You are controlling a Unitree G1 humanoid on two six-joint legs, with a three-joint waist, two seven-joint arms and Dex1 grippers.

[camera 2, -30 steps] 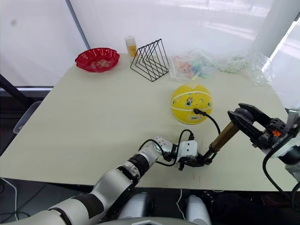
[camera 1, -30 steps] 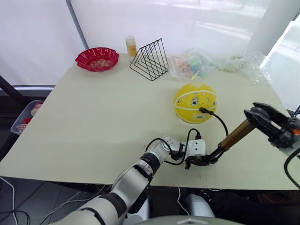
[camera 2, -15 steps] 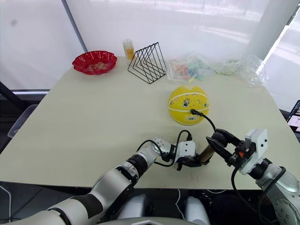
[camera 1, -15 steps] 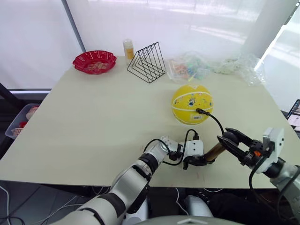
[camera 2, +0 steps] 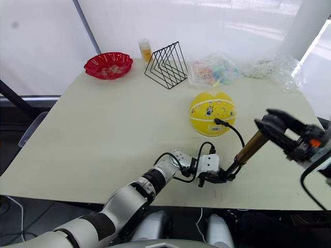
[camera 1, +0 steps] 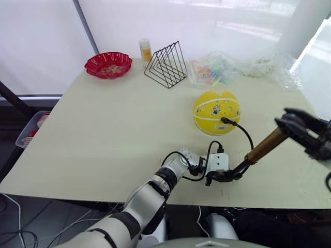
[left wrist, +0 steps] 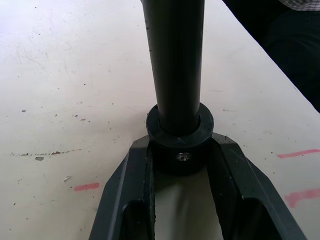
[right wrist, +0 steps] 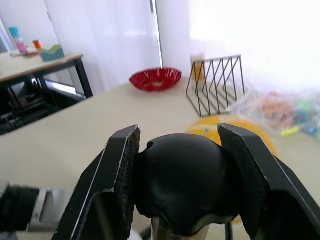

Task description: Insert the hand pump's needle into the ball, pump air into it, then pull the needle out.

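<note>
The needle (camera 1: 223,120) is already in the ball (camera 1: 216,112), which sits round on the worktop (camera 1: 103,134) with the hose (camera 1: 245,135) arcing from its near side down to the pump (camera 1: 262,147), so I judge the insertion done and the pumping under way. My left claw (left wrist: 181,156) is clamped on the pump's black base cap just nearer me than the ball, pinning it to the worktop, while my right claw (right wrist: 182,187) grips the handle (right wrist: 185,190) on the raised upper end. Left: more strokes, then pulling the needle out.
</note>
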